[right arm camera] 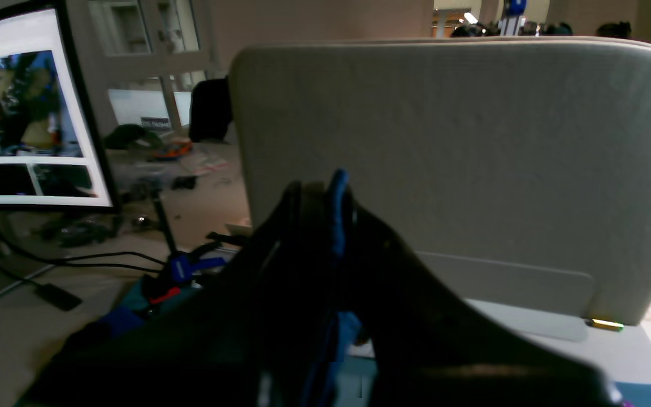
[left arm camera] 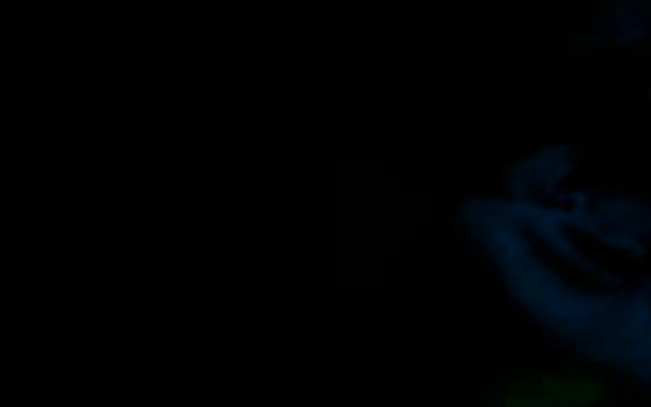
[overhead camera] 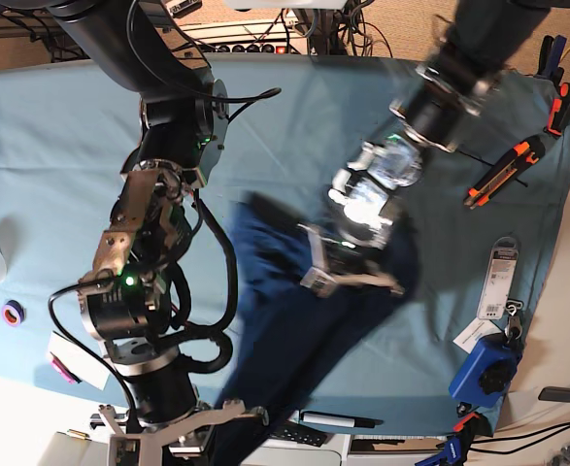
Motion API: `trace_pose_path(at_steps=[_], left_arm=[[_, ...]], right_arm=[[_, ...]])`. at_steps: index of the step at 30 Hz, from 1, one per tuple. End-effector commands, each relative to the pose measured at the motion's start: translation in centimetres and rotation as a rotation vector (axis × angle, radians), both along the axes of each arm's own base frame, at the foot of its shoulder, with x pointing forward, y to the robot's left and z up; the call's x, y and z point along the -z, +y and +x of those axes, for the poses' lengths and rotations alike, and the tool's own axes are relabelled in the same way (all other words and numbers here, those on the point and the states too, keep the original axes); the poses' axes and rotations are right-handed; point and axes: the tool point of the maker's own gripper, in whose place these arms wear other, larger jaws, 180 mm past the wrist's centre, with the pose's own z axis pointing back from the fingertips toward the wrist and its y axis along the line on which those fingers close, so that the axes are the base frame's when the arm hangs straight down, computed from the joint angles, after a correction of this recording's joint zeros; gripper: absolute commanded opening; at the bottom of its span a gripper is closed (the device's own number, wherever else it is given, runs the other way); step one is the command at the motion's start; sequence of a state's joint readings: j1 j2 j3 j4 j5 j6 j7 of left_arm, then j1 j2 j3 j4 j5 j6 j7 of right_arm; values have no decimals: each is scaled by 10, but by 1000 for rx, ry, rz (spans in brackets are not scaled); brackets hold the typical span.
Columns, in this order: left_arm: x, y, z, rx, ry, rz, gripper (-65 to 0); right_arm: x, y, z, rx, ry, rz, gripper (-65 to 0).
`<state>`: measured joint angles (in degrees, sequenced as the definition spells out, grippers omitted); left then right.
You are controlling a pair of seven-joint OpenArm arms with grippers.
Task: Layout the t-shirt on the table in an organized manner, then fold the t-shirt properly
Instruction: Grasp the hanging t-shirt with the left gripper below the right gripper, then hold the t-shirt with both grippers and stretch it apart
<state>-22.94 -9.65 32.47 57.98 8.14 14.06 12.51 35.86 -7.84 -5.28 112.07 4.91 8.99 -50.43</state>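
I saw the t-shirt [overhead camera: 294, 320] stretched diagonally over the desk [overhead camera: 51, 146], strung between both sets of fingers. The right fingers [overhead camera: 192, 422] were clamped together on its lower end at the desk's near edge. The left fingers [overhead camera: 338, 272] were clamped together on its upper part, mid-desk; their wrist view was nearly black.

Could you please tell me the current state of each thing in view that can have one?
t-shirt: crumpled, stretched between both arms, partly hanging off the table's near edge.
left gripper: shut on the t-shirt.
right gripper: shut on the t-shirt.
monitor: switched on.
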Motion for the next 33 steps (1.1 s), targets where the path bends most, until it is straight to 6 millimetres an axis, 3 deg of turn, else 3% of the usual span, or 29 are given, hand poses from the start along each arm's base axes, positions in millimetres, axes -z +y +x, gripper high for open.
trace_pose_path(at_steps=[1,8,15,18,21,24,27,29,33], left_arm=[[-22,19,20,-37,-56,25,-650],[-81,97,65,-97,-177,152,-650],[-147,149,98,-148,-256,179,-650],[-152,161,100,-172,-183,111,-650],[-143,150,90,-76,-66,12,-650],[-134,120,68,105,63,-87,-650],[-130,78,29,339,185,-213,-650],[-130,47,-10,537,261,-307,-650],[-115,21,-55,606,318,-443,-650]], right_arm=[[-35,-2,-9,3,-120,27,-650],[-28,-4,-8,15,-96,29,-650],[-18,-5,-7,27,-70,20,-650],[-11,-7,-7,36,-55,14,-650],[-10,-11,-6,62,-54,-3,-650],[-9,-15,-5,87,-53,-19,-650],[-8,-19,-4,114,-51,-36,-650],[-8,-21,-4,126,-50,-43,-650],[-8,-21,-4,129,-49,-45,-650]])
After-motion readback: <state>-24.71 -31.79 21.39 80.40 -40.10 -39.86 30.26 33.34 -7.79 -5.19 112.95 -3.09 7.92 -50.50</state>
